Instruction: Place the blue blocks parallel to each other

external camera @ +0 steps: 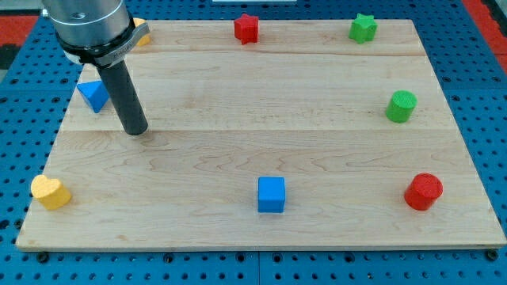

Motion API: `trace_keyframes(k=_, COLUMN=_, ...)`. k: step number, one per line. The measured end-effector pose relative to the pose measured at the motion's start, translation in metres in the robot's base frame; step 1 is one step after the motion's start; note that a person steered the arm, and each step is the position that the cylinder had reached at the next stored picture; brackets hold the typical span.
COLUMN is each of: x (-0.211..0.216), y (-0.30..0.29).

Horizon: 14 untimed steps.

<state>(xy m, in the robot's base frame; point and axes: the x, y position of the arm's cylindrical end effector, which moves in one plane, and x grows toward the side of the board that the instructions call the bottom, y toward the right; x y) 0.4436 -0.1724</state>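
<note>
Two blue blocks are seen on the wooden board [238,119]. A blue triangle [93,95] sits at the far left, close to the board's left edge. A blue cube [271,194] sits at the near edge, about midway across. The two are well apart.

My tip [135,131] is set down just right of the blue triangle, slightly nearer; whether it touches cannot be told. No fingers are carried: the arm ends in a plain dark rod.

Along the far edge: a red star [247,28] and a green star [363,27]. A yellow block [141,32] is partly hidden behind the arm, shape unclear. At the right: a green cylinder [401,106], and a red cylinder [423,191] nearer. A yellow heart [50,191] is at the near left corner.

Wide bare wood lies across the board's middle, between the triangle and the cube.
</note>
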Motion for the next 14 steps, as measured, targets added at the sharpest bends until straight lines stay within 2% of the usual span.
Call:
trace_keyframes(k=3, x=0.002, y=0.0)
trace_keyframes(k=4, x=-0.029, y=0.064)
trace_keyframes(k=5, x=-0.04, y=0.163)
trace_keyframes(k=6, x=-0.017, y=0.232)
trace_keyframes(k=8, x=0.118, y=0.281)
trace_keyframes(k=9, x=0.124, y=0.188)
trace_keyframes(k=10, x=0.092, y=0.121)
trace_keyframes(k=12, x=0.079, y=0.085)
trace_keyframes(k=13, x=0.068, y=0.023)
trace_keyframes(k=14, x=0.027, y=-0.003)
